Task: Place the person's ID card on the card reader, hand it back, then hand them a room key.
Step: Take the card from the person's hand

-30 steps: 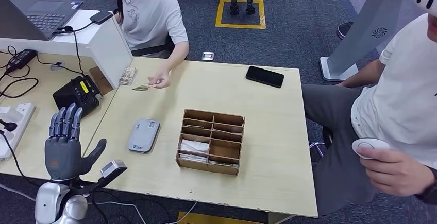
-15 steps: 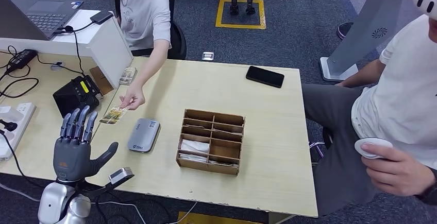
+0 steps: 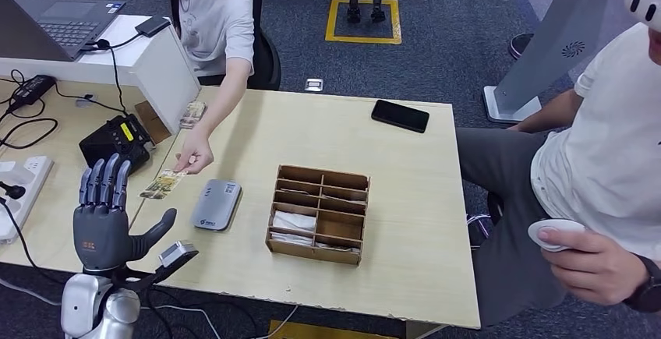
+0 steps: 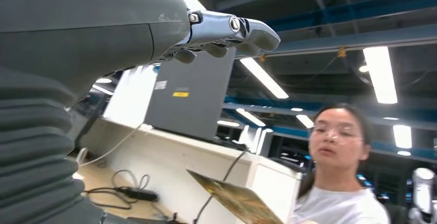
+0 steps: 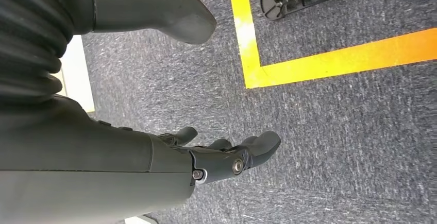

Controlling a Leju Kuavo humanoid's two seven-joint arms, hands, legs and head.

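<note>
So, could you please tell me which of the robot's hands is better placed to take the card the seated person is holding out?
The left. The grey open left hand is raised beside the table, close to the yellowish patterned ID card in the person's hand. The right hand hangs over the carpeted floor.

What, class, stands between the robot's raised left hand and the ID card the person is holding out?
Nothing visible does. The left hand is open with fingers spread, and the ID card, pinched in the person's hand, hangs just beyond its fingertips. The card reader lies to the side, out of that path.
</note>
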